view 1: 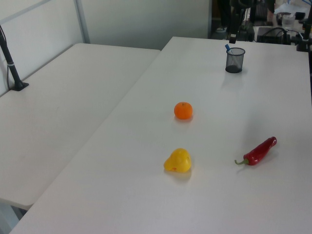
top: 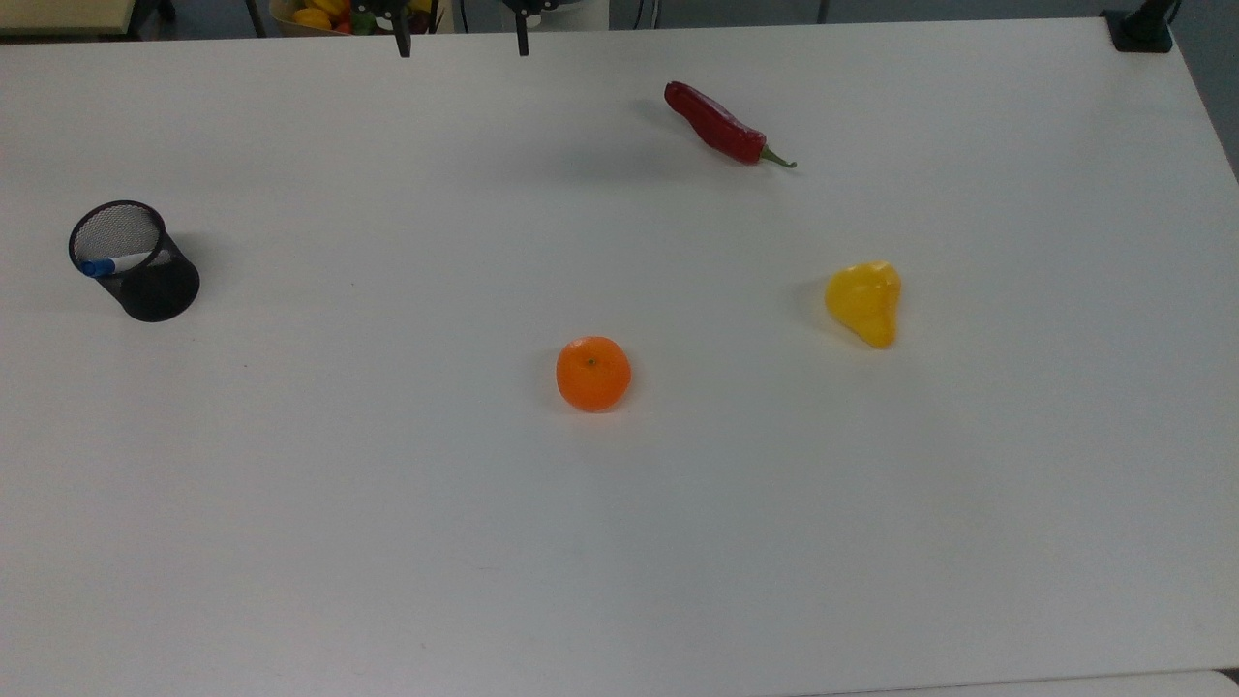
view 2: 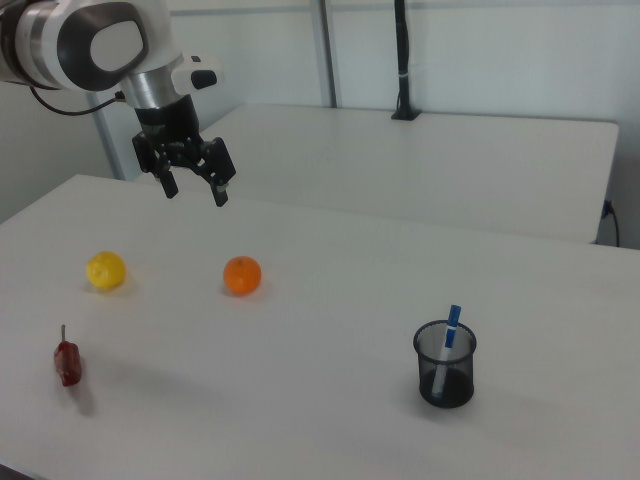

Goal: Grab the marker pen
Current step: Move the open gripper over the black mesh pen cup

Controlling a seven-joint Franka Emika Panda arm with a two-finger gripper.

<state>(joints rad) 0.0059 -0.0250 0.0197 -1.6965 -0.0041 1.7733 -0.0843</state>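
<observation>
The marker pen [top: 118,263] is white with a blue cap and stands tilted inside a black mesh cup [top: 135,263] at the top view's left. Its blue tip [view 2: 454,320] pokes above the cup's rim [view 2: 445,333] in the right view, and the cup [view 1: 235,59] sits far back in the left view. My gripper [view 2: 195,193] hangs open and empty, high over the table and well away from the cup. In the top view the gripper [top: 463,46] sits at the far edge, its two dark fingers wide apart.
A red chili [top: 721,126], an orange [top: 592,374] and a yellow fruit [top: 864,302] lie spread over the white table [top: 387,542]. A basket of fruit [top: 324,15] is beyond the far edge. A black clamp post [top: 1142,29] stands at the far right corner. A second table [view 1: 58,107] adjoins.
</observation>
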